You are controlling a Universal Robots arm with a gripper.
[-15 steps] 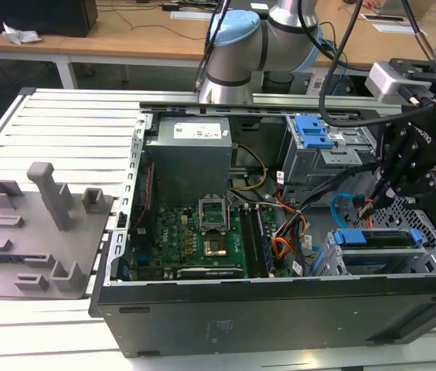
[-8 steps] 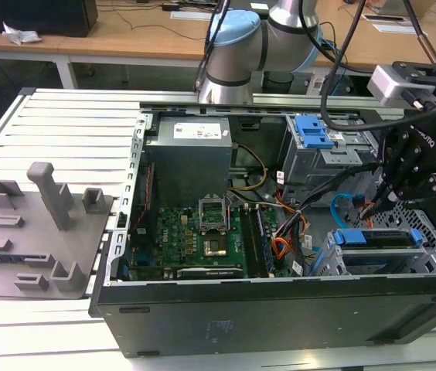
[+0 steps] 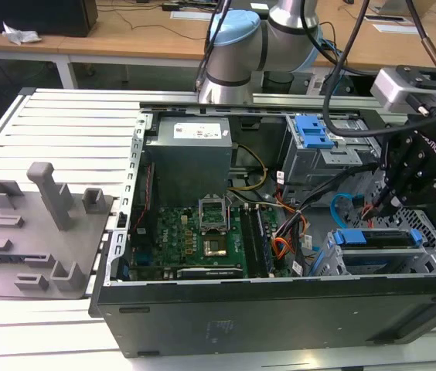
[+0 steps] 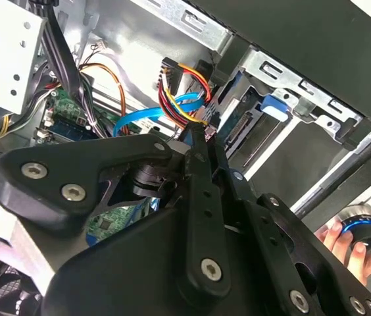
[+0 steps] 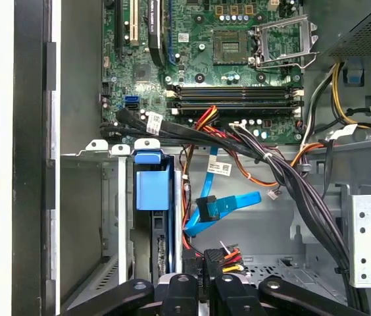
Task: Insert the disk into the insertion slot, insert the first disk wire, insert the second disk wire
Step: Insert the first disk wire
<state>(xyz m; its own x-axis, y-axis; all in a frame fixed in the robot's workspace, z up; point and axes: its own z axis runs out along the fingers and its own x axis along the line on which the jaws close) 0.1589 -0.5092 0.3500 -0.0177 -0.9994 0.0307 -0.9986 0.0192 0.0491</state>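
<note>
The disk point(image 3: 376, 238), in its blue carrier point(image 5: 152, 187), sits in the insertion slot point(image 3: 434, 229), a grey perforated cage at the case's front right corner in the exterior view. My gripper point(image 3: 389, 202) hangs just behind the disk's rear edge point(image 4: 239, 124). It is shut on a black connector point(image 5: 206, 262) with red, yellow and black wires point(image 4: 184, 91). A blue flat disk wire point(image 5: 220, 205) lies loose beside it, plugged in at the motherboard end point(image 5: 131, 102).
A taller grey cage with a blue latch point(image 3: 315, 137) stands behind the slot. Black cable bundles point(image 5: 284, 178) cross the case floor. The motherboard point(image 3: 195, 236) and power supply point(image 3: 187, 151) fill the case's left. A person's hand point(image 4: 343, 240) holds a knob.
</note>
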